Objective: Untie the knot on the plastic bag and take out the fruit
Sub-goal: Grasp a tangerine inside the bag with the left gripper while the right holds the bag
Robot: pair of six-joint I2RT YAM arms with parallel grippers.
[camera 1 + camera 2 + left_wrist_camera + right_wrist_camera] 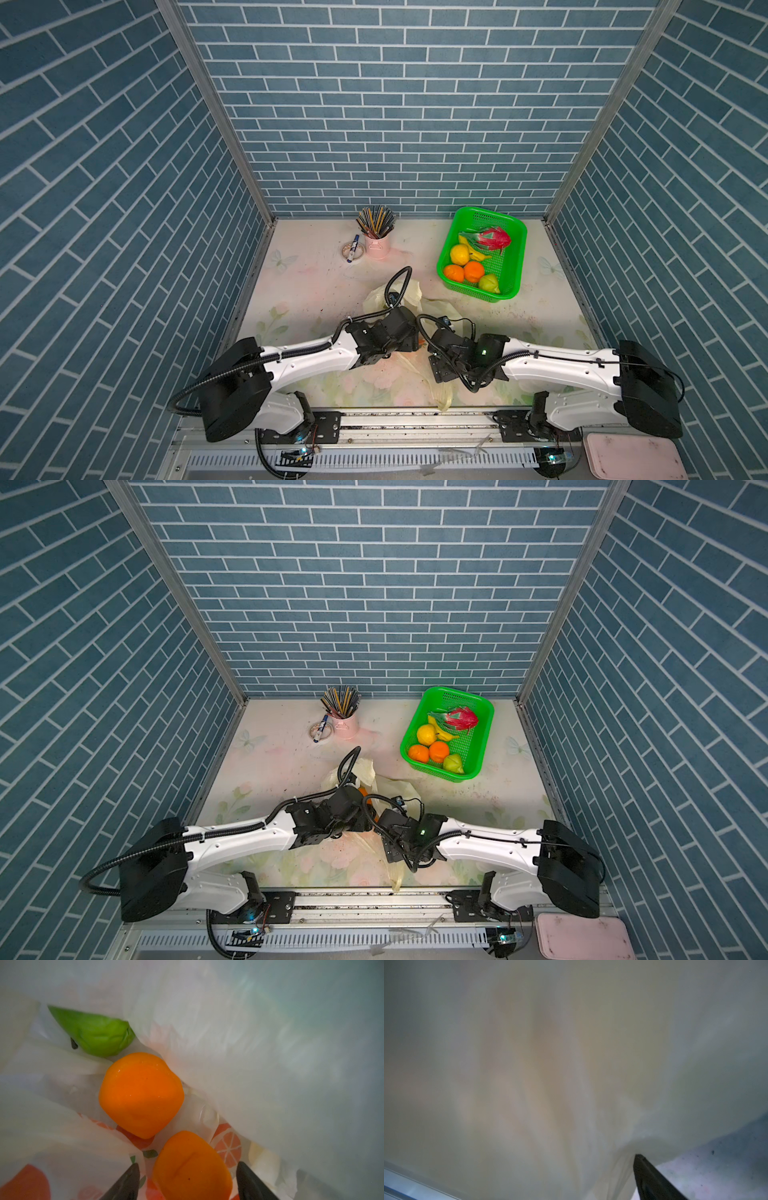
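The plastic bag [400,293] lies crumpled mid-table in both top views, with both wrists over it. My left gripper [188,1167] is inside the bag. It is open, its fingertips either side of an orange fruit [192,1167] with gaps on both sides. Deeper in lie another orange fruit [141,1095] and a green lumpy one [97,1036]. My right gripper [577,1165] is pressed into the pale film [550,1064]. One finger [648,1176] shows far out to the side, and the film hides the other. The knot is out of view.
A green basket [517,232] at the back right holds a dragon fruit [494,239], a yellow fruit [459,254], two oranges, a green fruit and a banana. A pink cup of pencils [377,245] and a tape roll [353,250] stand at the back. A bag strip [442,395] trails to the front edge.
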